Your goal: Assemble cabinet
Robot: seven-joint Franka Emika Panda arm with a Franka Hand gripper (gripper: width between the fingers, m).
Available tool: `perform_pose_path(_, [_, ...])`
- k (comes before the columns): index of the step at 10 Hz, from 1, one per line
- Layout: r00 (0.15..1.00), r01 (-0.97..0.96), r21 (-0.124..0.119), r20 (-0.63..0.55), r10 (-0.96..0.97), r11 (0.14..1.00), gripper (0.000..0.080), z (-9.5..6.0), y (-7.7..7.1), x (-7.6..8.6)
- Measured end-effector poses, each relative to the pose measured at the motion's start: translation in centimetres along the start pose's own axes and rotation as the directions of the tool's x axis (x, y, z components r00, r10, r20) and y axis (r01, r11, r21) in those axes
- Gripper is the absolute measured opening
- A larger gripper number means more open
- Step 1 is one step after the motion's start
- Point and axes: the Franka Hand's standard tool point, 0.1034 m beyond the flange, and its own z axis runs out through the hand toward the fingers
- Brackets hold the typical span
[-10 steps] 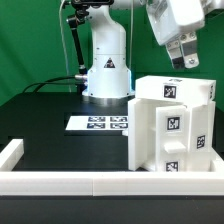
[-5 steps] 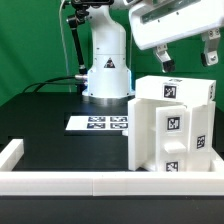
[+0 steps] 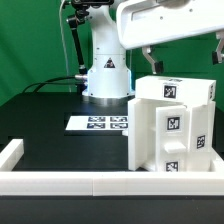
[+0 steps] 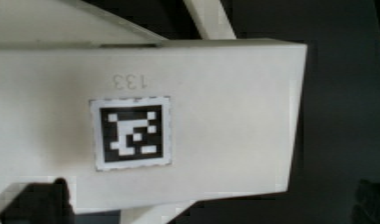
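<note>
The arm has turned in place in the last second: its wrist, which was already high over the cabinet, now hangs broadside directly over it, fingers pointing down.

The cabinet (image 3: 172,124), a white boxy body wearing several square tags, stands upright on the black table (image 3: 50,120), close behind the low white border rail (image 3: 100,181) and toward the exterior view's right. Just beside it, toward the exterior view's left and slightly behind, the marker board (image 3: 98,123) lies flat; behind that stands the robot's base (image 3: 107,70).

Above the cabinet the gripper (image 3: 182,58) hovers, its two fingers (image 3: 148,60) spread wide and holding nothing, one over each end of the cabinet's top. Both stay clear of the plastic.

The wrist view looks straight down on a tagged white face (image 4: 142,125) of the cabinet, dark fingertips (image 4: 36,203) showing at either side of it.

The cabinet lies straight below the gripper, its top running across between the open fingers, so the coming move looks like a plain vertical descent.
</note>
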Motion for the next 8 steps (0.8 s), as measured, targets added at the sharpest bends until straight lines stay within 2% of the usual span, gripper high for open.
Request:
perform_pose_path(2, [0.971, 0.237, -0.004, 0.024, -0.237, 0.971, 0.0797, 0.2, 0.4, -0.4])
perform_pose_path(5, [0.884, 0.461, 0.010, 0.083, -0.461, 0.887, 0.0797, 0.5, 0.3, -1.5])
perform_pose_path(7, [0.769, 0.634, 0.010, 0.090, -0.632, 0.773, 0.0797, 0.6, 0.4, -1.8])
perform_pose_path(8, [0.724, 0.688, 0.000, 0.064, -0.686, 0.726, 0.0797, 0.4, 0.8, -1.6])
